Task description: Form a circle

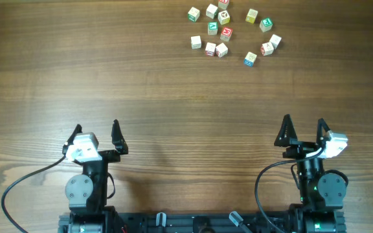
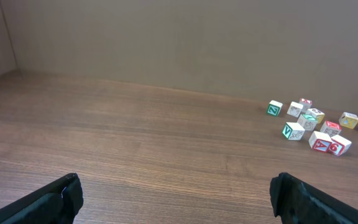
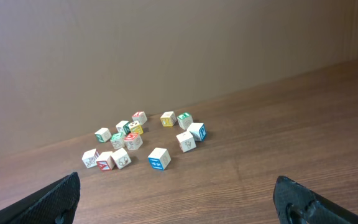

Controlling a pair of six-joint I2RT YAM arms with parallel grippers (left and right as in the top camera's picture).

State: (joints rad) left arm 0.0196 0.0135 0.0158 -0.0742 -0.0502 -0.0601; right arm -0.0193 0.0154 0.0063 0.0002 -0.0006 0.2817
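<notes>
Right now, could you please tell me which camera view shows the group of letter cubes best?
The right wrist view: the letter cubes all sit in frame, largest. Overhead shows them small but laid out plainly, one clipped by the top edge. Left wrist catches them far right, partly cut off.

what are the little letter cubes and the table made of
The small pale letter cubes look like matte painted wood, with crisp edges and printed coloured faces; plastic is possible. The brown table shows long grain lines and a soft sheen: wood or wood-look laminate.
</notes>
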